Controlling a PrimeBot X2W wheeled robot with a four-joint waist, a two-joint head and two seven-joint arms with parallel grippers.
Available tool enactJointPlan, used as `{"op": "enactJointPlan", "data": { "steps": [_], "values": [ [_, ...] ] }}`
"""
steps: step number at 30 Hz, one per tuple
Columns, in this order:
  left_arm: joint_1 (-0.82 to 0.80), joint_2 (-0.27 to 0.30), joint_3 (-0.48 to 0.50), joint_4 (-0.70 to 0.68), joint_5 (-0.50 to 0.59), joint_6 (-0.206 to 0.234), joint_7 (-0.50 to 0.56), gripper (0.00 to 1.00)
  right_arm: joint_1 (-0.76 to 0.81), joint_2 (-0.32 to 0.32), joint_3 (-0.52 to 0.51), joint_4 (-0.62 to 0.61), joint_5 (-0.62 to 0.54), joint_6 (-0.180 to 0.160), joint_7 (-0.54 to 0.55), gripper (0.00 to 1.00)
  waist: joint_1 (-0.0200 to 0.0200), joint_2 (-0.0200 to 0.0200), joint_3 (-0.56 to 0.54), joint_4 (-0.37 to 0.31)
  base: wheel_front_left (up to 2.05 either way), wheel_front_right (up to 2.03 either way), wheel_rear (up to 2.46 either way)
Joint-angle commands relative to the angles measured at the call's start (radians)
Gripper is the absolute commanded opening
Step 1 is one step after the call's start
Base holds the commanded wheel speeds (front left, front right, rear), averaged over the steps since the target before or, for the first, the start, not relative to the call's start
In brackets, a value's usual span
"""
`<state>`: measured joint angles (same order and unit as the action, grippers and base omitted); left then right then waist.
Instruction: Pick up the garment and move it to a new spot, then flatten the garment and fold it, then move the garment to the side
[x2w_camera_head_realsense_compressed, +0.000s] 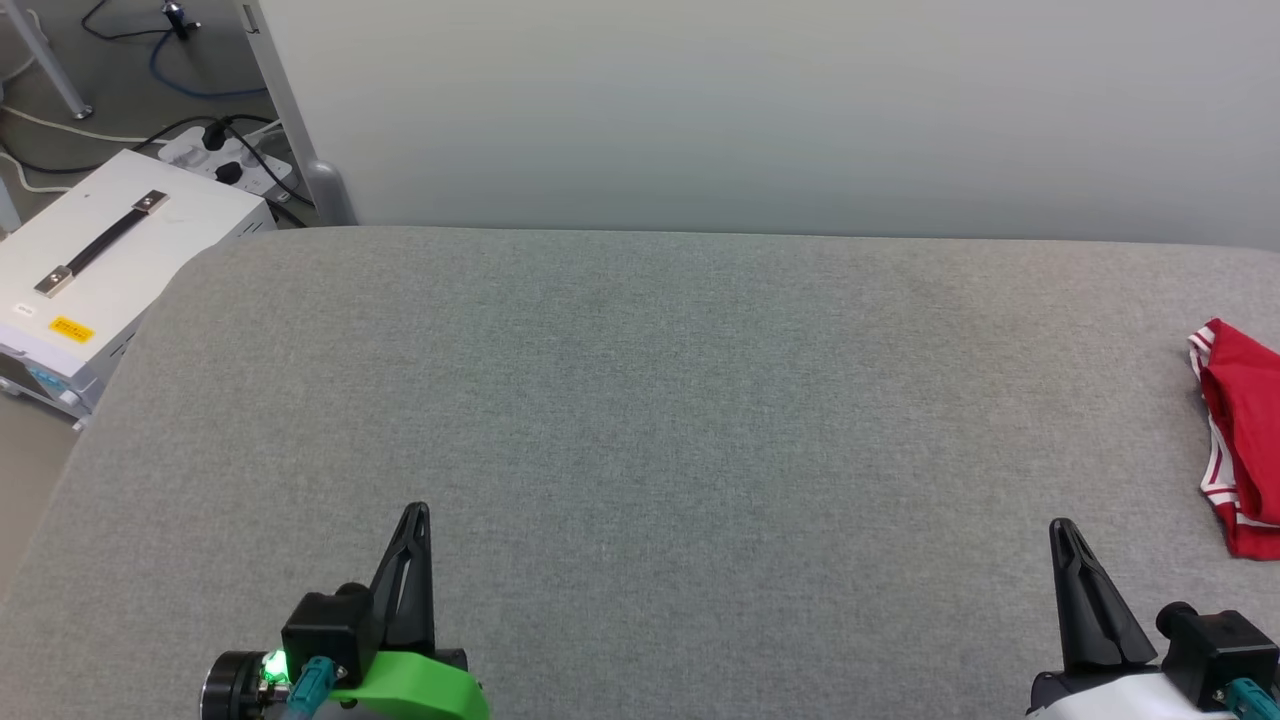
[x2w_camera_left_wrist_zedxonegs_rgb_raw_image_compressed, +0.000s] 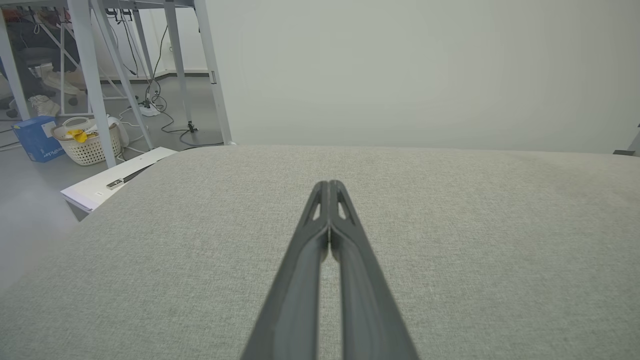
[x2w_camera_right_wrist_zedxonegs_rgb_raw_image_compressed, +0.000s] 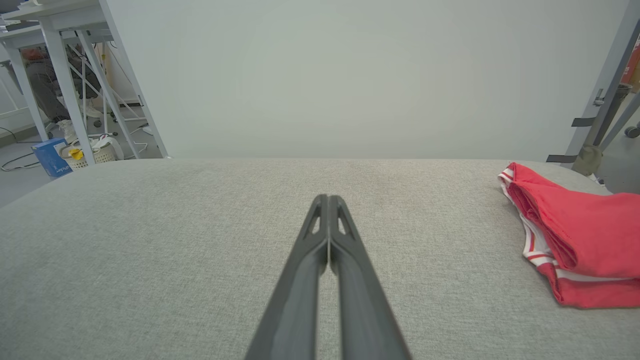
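Note:
The garment is a folded red bundle with red-and-white striped trim, lying at the far right edge of the grey table; its lettering is hidden. In the right wrist view the garment lies right of my fingers, apart from them. My right gripper stands shut at the lower right, left of the garment, holding nothing. My left gripper is shut and empty at the lower left. In the wrist views the left gripper and the right gripper both show fingers pressed together.
A white box with a black handle sits on the floor off the table's left corner, with a power strip and cables behind it. A pale wall runs along the table's far edge. A laundry basket stands under a desk frame.

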<state>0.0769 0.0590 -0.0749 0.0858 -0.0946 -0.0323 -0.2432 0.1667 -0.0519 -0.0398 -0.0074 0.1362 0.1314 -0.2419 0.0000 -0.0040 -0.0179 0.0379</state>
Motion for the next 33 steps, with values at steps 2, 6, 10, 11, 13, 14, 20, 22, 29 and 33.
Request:
{"op": "enactJointPlan", "data": {
  "steps": [2,6,10,11,13,14,20,22,29,33],
  "values": [
    [-0.006,-0.001,0.004,-0.005,0.007,0.003,0.010,0.00,-0.012,0.000,0.002,0.000,-0.010,0.000,0.007,0.00,0.0000,0.0003,0.000,-0.001,0.00,0.00,0.00],
    [-0.008,-0.001,0.007,-0.008,0.010,0.004,0.018,0.00,-0.017,0.000,0.003,0.001,-0.015,0.000,0.015,0.00,0.0000,0.0004,0.001,-0.002,0.00,0.00,0.00],
    [-0.011,-0.001,0.009,-0.011,0.013,0.005,0.026,0.00,-0.023,0.000,0.005,0.001,-0.019,0.000,0.023,0.00,0.0000,0.0006,0.002,-0.003,0.00,0.00,0.00],
    [-0.012,-0.001,0.010,-0.012,0.014,0.005,0.028,0.00,-0.024,0.000,0.005,0.001,-0.020,0.000,0.025,0.00,0.0000,0.0006,0.002,-0.004,0.00,0.00,0.00],
    [-0.013,-0.001,0.011,-0.013,0.016,0.005,0.032,0.00,-0.027,0.000,0.006,0.001,-0.022,0.000,0.030,0.00,0.0000,0.0007,0.002,-0.004,0.00,0.00,0.00],
    [-0.013,-0.002,0.012,-0.014,0.016,0.006,0.034,0.00,-0.028,0.000,0.006,0.001,-0.023,0.000,0.031,0.00,0.0000,0.0007,0.002,-0.005,0.00,0.00,0.00],
    [-0.017,-0.002,0.015,-0.018,0.021,0.007,0.046,0.00,-0.036,0.000,0.008,0.001,-0.030,0.000,0.043,0.00,0.0000,0.0009,0.003,-0.007,0.00,0.00,0.00],
    [-0.018,-0.002,0.016,-0.019,0.022,0.008,0.050,0.00,-0.039,0.000,0.008,0.002,-0.032,0.000,0.047,0.00,0.0000,0.0010,0.003,-0.007,0.00,0.00,0.00],
    [-0.022,-0.003,0.021,-0.024,0.028,0.010,0.064,0.00,-0.048,0.000,0.011,0.002,-0.039,0.000,0.062,0.00,0.0000,0.0012,0.004,-0.009,0.00,0.00,0.00],
    [-0.025,-0.003,0.023,-0.027,0.031,0.011,0.072,0.00,-0.053,0.001,0.012,0.002,-0.044,0.000,0.070,0.00,0.0000,0.0013,0.005,-0.011,0.00,0.00,0.00]
  ]
}}
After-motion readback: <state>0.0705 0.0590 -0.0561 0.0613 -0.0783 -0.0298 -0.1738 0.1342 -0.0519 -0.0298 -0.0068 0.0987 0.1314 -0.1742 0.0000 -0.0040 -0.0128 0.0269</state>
